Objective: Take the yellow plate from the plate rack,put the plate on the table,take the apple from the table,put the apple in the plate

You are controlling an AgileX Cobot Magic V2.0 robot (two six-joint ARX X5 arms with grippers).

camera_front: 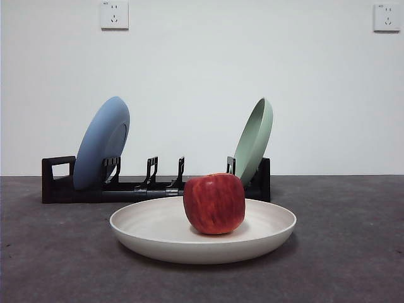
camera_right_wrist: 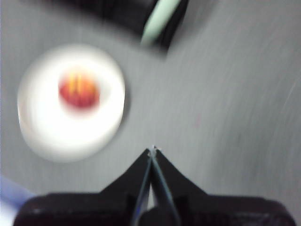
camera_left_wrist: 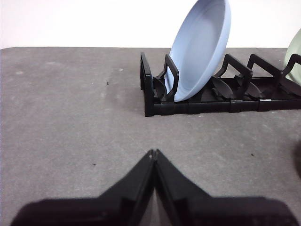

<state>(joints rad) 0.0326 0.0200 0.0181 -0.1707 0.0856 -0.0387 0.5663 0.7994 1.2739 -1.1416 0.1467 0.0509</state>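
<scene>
with both tools pressed together and empty — apple (camera_front: 214, 204) upright in the yellow plate (camera_front: 151, 228) on the table (camera_front: 57, 259)

**Gripper Appearance: Wrist Views**

Each gripper is seen as two matte black jaws. On the left gripper (camera_left_wrist: 154, 151), wedge-shaped jaws are shown tapering from a broad black base to a fine tip. The right gripper (camera_right_wrist: 153, 149) is of the same form; its picture is blurred, and pale glints are visible along the inner jaw edges. No cables, screws or markings can be made out.
</scene>
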